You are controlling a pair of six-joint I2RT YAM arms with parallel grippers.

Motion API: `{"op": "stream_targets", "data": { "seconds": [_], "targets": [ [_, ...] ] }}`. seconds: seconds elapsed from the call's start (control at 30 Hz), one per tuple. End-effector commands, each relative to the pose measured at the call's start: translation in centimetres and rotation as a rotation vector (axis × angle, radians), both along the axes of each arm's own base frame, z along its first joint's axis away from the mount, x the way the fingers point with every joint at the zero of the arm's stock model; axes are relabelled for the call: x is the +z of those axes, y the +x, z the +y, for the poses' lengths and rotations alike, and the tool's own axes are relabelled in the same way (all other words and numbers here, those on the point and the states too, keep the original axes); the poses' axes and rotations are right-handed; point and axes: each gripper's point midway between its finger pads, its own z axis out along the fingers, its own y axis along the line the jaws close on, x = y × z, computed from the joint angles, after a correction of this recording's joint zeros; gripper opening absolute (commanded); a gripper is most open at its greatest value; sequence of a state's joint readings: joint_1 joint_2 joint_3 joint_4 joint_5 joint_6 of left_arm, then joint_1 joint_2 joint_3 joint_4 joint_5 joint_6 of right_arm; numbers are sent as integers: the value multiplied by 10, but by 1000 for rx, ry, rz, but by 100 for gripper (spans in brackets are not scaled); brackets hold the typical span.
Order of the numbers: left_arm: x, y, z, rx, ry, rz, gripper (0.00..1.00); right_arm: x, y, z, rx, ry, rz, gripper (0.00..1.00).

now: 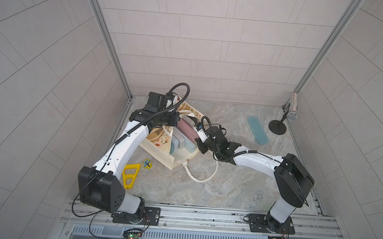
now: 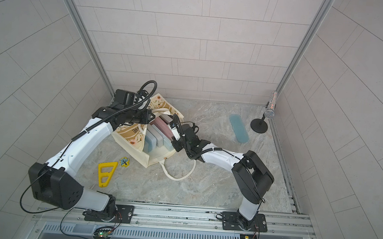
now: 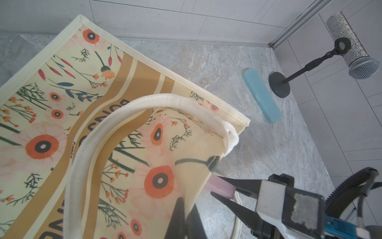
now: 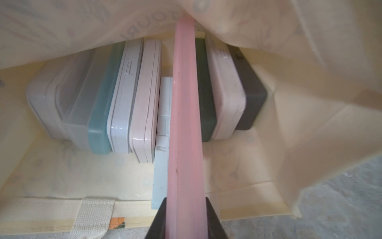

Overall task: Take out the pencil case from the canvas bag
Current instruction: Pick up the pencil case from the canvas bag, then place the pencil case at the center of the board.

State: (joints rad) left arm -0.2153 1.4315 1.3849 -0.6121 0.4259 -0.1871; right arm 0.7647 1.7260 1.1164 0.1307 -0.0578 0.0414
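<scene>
The right gripper is clamped on the near end of the pink case, with 1 finger on each broad face. The case lies inside the bag, running from the mouth toward the bottom; its far end is hidden under sagging fabric. It sits above a row of other cases standing on edge, between a light blue case and a dark green case (whether it touches them cannot be told). The left gripper is pressed shut on the edge of the bag's printed wall, holding that wall raised off the row. 1 rope handle arches over the printed wall; a 2nd handle lies looped on the table beside the bag's mouth. The bag rests on its side near the far left corner. Well apart, near the far right corner, a blue case lies flat just beside a microphone stand. A yellow tool and a small patch lie near the left arm.
</scene>
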Motion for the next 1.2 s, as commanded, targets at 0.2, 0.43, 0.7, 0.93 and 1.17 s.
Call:
{"op": "stream_targets", "data": {
  "seconds": [0.2,0.43,0.7,0.93,1.17],
  "targets": [
    [22,7,4,24,-29,-72,0,34,-9,-18,-47,4,-45,14],
    [21,18,23,134,15,-74,0,37,-58,-43,-63,48,-11,14],
    [43,44,46,303,26,-97,0,45,-105,-96,-146,162,16,14],
    [80,60,62,434,19,-160,0,39,-121,-143,-274,190,20,14],
    [95,60,64,438,12,-203,0,24,-104,-195,-481,334,139,14]
  ]
}}
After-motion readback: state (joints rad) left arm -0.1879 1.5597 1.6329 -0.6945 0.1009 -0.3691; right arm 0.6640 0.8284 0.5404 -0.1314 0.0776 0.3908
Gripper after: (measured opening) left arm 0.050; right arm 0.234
